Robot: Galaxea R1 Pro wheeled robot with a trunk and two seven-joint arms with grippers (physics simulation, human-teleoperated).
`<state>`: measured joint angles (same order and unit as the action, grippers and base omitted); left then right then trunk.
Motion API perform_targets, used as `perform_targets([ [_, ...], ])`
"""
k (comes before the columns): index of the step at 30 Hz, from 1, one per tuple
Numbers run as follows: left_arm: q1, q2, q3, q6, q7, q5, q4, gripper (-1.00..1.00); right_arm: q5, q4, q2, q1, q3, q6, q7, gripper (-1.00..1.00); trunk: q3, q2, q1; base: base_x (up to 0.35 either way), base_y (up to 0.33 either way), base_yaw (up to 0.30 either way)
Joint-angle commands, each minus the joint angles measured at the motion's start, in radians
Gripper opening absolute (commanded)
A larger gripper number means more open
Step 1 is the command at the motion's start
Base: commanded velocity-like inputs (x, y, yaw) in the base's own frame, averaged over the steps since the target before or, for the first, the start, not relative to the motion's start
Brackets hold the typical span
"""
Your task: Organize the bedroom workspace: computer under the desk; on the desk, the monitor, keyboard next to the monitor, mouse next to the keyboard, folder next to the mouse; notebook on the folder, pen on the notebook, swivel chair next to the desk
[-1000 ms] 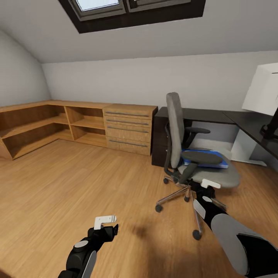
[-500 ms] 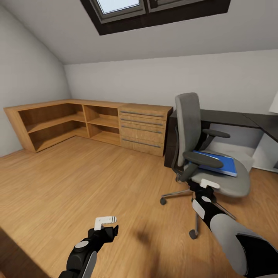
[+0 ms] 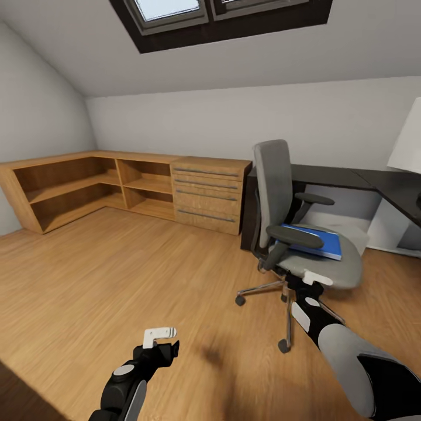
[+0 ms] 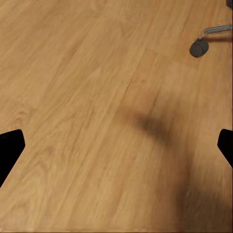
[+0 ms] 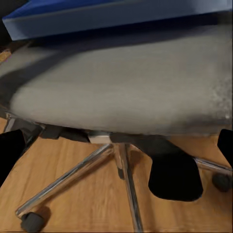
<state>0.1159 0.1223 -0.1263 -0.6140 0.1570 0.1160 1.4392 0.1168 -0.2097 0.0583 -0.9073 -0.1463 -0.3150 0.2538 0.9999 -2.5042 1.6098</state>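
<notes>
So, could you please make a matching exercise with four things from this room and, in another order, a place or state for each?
Things:
1. folder
2. left gripper
3. chair
4. right gripper

Places or states:
A. over bare wooden floor, fingers wide apart
B. lying flat on the grey seat
C. at the front edge of the chair seat
D. standing on the floor beside the black desk

Pairs: 1-B, 2-A, 3-D, 4-C
</notes>
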Motion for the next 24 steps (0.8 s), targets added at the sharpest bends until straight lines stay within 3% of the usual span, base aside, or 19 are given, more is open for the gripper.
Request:
perform_targets([
  [1, 0.0, -0.001, 0.0, -0.004, 0.009, 0.011, 0.001, 1.0, 0.011, 0.001, 0.0, -0.001, 0.002, -0.006, -0.001, 1.0, 0.001, 0.0, -0.001, -0.307, 0.0, -0.248],
  [8, 0.0, -0.001, 0.0, -0.004, 0.009, 0.01, 0.001, 1.0, 0.011, 0.002, 0.0, -0.001, 0.002, -0.006, -0.001, 1.0, 0.001, 0.0, -0.001, -0.213, 0.0, -0.252],
  [21, 0.0, -0.001, 0.003, -0.003, 0.009, 0.011, 0.001, 1.0, 0.027, 0.006, 0.005, -0.001, -0.002, -0.003, -0.002, 1.0, 0.001, 0.0, -0.001, -0.021, 0.0, -0.255],
  [22, 0.0, -0.001, 0.003, -0.003, 0.009, 0.011, 0.001, 1.0, 0.033, 0.009, 0.004, -0.001, -0.003, -0.002, -0.002, 1.0, 0.001, 0.0, -0.001, -0.002, 0.0, -0.242],
  [24, 0.0, -0.001, 0.004, -0.003, 0.009, 0.011, 0.001, 1.0, 0.127, 0.03, 0.002, -0.001, -0.005, -0.001, -0.004, 1.0, 0.001, 0.0, -0.001, -0.001, 0.0, -0.159],
])
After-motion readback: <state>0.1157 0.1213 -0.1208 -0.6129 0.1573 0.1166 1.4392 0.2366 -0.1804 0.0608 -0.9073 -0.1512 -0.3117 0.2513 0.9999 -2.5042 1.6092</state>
